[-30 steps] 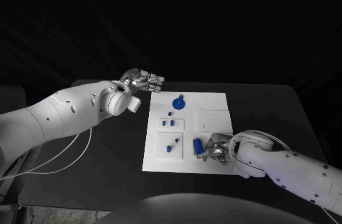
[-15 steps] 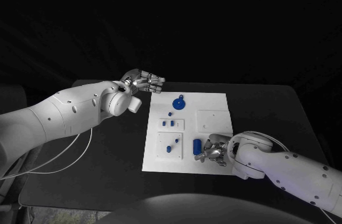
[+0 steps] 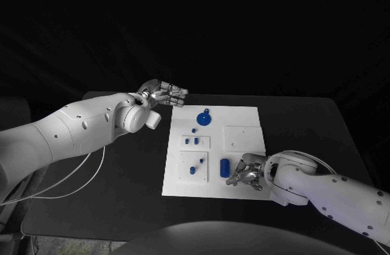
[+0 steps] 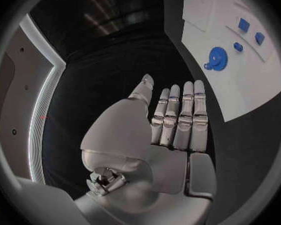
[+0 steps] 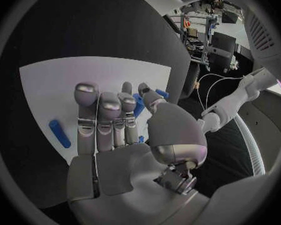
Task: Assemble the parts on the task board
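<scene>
Hovering over the task board [image 3: 244, 120], the right hand [image 3: 248, 172] holds nothing, fingers [image 5: 87, 110] slightly apart.

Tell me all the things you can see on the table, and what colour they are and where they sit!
table: one, black, under everything.
task board: one, white, flat in the middle of the table.
gear-shaped part: one, blue, round, near the board's far edge.
oblong parts: two, blue, lying on the board, one on each side of the right hand.
small parts: a few, blue, on the board's two left panels; exact number too small to tell.
left hand: one, silver, holds nothing, fingers straight, beyond the board's far left corner.
right hand: one, silver, holds nothing, above the board's near right part.
</scene>
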Controlling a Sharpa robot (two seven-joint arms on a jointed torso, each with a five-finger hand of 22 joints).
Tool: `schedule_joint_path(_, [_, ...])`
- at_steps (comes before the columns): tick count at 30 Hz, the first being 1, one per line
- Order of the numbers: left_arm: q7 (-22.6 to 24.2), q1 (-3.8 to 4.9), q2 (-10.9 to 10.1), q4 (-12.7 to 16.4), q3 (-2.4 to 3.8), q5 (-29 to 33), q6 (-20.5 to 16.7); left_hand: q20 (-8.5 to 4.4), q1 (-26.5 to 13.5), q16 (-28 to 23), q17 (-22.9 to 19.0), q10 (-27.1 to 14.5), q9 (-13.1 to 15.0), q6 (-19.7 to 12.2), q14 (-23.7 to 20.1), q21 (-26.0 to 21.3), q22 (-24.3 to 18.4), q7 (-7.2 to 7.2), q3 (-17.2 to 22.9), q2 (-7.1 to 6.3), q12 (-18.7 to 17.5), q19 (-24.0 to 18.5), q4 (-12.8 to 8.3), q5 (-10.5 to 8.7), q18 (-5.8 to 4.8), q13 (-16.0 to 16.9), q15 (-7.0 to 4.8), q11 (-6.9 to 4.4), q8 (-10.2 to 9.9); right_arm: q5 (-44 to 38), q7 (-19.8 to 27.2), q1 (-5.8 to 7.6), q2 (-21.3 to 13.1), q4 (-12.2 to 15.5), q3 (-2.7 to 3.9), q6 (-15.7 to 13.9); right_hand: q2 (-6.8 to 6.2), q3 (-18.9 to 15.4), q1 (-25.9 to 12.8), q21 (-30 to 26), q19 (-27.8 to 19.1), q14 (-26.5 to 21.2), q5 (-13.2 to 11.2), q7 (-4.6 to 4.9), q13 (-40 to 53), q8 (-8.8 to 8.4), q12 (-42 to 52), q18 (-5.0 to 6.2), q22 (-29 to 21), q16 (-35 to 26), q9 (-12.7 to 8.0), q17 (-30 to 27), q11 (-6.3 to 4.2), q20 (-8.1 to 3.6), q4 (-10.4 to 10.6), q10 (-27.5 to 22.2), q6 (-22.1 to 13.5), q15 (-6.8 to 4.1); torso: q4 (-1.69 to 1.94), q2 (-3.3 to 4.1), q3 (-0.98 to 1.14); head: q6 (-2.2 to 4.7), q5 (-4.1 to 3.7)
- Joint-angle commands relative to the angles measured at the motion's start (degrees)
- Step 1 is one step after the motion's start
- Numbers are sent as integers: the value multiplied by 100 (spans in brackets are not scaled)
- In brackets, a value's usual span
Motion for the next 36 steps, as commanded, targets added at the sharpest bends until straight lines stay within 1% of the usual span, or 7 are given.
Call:
schedule_joint_path(1, [27,1,6,15,3,-23,75,46,-45,-20,7,-52,5,-33,-30,-18,-7,-7,10,8,-31,-1,31,-26,88,-3,10,8,-18,-9,99,-6,-21,38,4,41,3,-34,65,29,326,5,24,-4,18,-8,33,-43,89,23,-5,-6,-43,-37,3,0,39,-46,2,2,-4,4,-7])
schedule_joint_path(13, [13,1,-4,16,1,-28,82,46,-45,-20,7,-52,5,-33,-30,-18,-7,-7,10,8,-31,-1,31,-26,88,-3,10,8,-18,-11,101,-6,-21,68,57,-211,32,142,-264,78,331,6,-284,-5,57,-3,68,-42,94,55,146,6,-44,-44,365,18,56,-51,5,1,-4,-1,-4])
schedule_joint_path(19, [8,1,-5,15,0,-30,84,46,-45,-20,7,-52,5,-33,-30,-18,-7,-7,10,8,-31,-1,31,-26,88,-3,10,8,-18,-33,39,-6,-8,20,68,-287,335,270,-402,91,332,5,-300,-12,59,-4,56,-53,97,55,154,15,-56,-60,459,25,43,-62,7,1,-2,-3,0])
schedule_joint_path(27, [6,1,-3,16,-1,-31,90,46,-45,-20,7,-52,5,-33,-30,-18,-7,-7,10,8,-31,-1,31,-26,88,-3,10,8,-18,-95,-11,-6,22,-18,72,-265,547,762,-116,72,328,4,-299,-15,77,-3,59,-69,88,10,175,-10,-68,-71,40,30,-20,-70,5,2,-1,-5,2])
schedule_joint_path(29, [6,1,-5,17,-2,-31,91,46,-45,-20,7,-52,5,-33,-30,-18,-7,-7,10,8,-31,-1,31,-26,88,-3,10,8,-18,-101,-19,-6,26,-21,73,-253,567,874,-52,73,328,5,-298,-15,77,-4,52,-71,88,11,179,-8,-71,-72,-57,27,-34,-71,4,2,-1,-5,1])
schedule_joint_path(30, [7,1,-5,18,-2,-31,92,46,-45,-20,7,-52,5,-33,-30,-18,-7,-7,10,8,-31,-1,31,-26,88,-3,10,8,-18,-102,-22,-6,28,-22,73,-247,531,1193,-262,76,330,9,-301,6,87,10,40,-78,86,-2,213,-11,-48,-69,-221,35,-31,-53,3,2,-3,-4,-2])
schedule_joint_path(36, [7,1,-11,19,-2,-32,94,46,-45,-20,7,-52,5,-33,-30,-18,-7,-7,10,8,-31,-1,31,-26,88,-3,10,8,-18,-102,-31,-6,35,-21,74,-210,528,1321,-272,74,327,11,-301,6,100,4,28,-74,86,-13,278,-11,-57,-67,-355,38,-39,-62,6,1,-6,-3,-4])
